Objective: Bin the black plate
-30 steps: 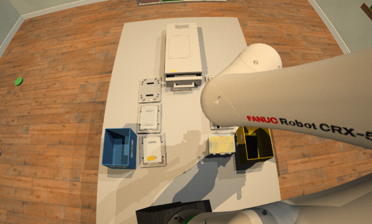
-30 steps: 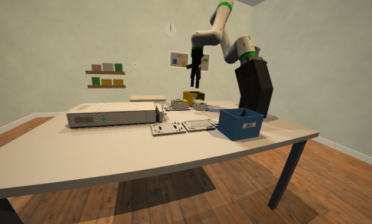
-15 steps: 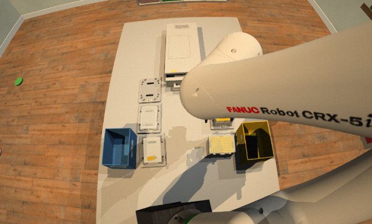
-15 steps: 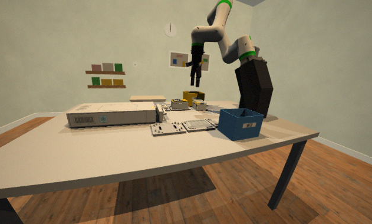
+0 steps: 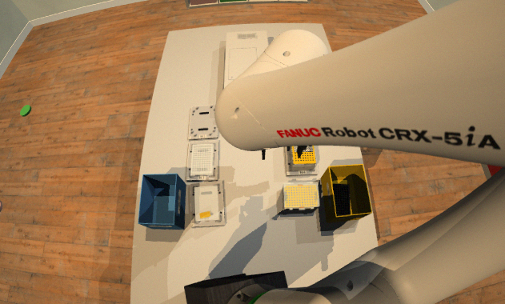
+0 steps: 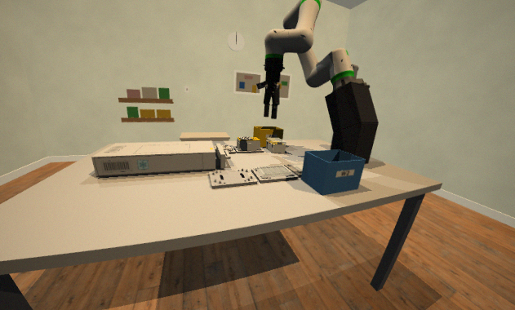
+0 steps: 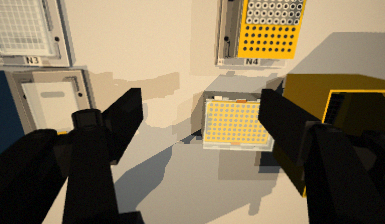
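Observation:
The yellow bin W1 point(image 5: 350, 191) stands upright near the bench's right edge. It also shows in the side view point(image 6: 268, 132) and the wrist view point(image 7: 343, 115). A black plate point(image 5: 341, 196) lies inside it; the wrist view shows only its edge point(image 7: 334, 107). My gripper point(image 6: 270, 116) hangs high above the bench, open and empty. In the wrist view my gripper point(image 7: 201, 104) is over a grey box with a yellow holed top point(image 7: 237, 124), just left of the bin. The arm hides most of the gripper in the overhead view.
The yellow-topped box point(image 5: 301, 197) touches or nearly touches W1. A yellow rack sits in nest N4 point(image 5: 302, 156). The blue bin W2 point(image 5: 162, 201) stands at the left, with three nests beside it point(image 5: 202, 159). A long beige machine point(image 6: 155, 157) is at the far end.

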### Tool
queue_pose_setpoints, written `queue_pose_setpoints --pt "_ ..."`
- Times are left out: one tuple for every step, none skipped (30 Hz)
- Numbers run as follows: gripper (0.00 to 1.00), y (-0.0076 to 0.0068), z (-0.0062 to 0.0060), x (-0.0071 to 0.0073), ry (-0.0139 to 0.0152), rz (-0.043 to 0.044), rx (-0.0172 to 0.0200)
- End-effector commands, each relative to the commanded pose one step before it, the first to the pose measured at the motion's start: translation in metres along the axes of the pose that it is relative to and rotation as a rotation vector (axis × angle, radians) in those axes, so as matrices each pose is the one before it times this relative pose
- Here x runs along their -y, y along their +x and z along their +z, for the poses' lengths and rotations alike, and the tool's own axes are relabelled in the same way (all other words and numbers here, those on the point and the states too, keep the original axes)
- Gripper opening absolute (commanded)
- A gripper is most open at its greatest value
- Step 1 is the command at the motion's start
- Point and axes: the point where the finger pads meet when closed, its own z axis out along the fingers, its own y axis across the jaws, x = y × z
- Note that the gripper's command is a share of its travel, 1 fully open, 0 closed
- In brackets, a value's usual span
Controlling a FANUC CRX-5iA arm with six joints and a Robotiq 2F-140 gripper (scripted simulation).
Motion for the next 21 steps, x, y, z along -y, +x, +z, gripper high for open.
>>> queue_pose_setpoints --pt "0.7 0.00533 -0.00373 0.01125 -0.00009 0.00008 -0.00077" --pt "0.7 0.0 0.0 0.0 0.0 0.0 0.0" --pt "0.7 0.0 0.0 0.0 0.0 0.0 0.0" --pt "0.7 0.00149 -0.00104 0.00357 0.00001 0.0 0.0" --pt "0.7 0.00148 -0.00103 0.00357 0.00001 0.0 -0.00001" --pt "0.7 0.00148 -0.00103 0.00357 0.00001 0.0 -0.00001" --pt "0.7 0.00148 -0.00104 0.00357 0.00001 0.0 -0.00001" --pt "0.7 0.00149 -0.00104 0.00357 0.00001 0.0 0.0" --pt "0.7 0.00149 -0.00104 0.00357 0.00001 0.0 0.0" --pt "0.7 0.00149 -0.00104 0.00357 0.00001 0.0 0.0" --pt "0.7 0.00149 -0.00104 0.00357 0.00001 0.0 0.0" --pt "0.7 0.00149 -0.00104 0.00357 0.00001 0.0 0.0" --pt "0.7 0.00149 -0.00104 0.00357 0.00001 0.0 0.0" --pt "0.7 0.00149 -0.00104 0.00357 0.00001 0.0 0.0" --pt "0.7 0.00149 -0.00104 0.00357 0.00001 0.0 0.0" --pt "0.7 0.00149 -0.00104 0.00357 0.00001 0.0 0.0" --pt "0.7 0.00149 -0.00104 0.00357 0.00001 0.0 0.0" --pt "0.7 0.00149 -0.00104 0.00357 0.00001 0.0 0.0" --pt "0.7 0.0 0.0 0.0 0.0 0.0 0.0" --pt "0.7 0.0 0.0 0.0 0.0 0.0 0.0" --pt "0.7 0.00149 -0.00104 0.00357 0.00001 0.0 0.0"
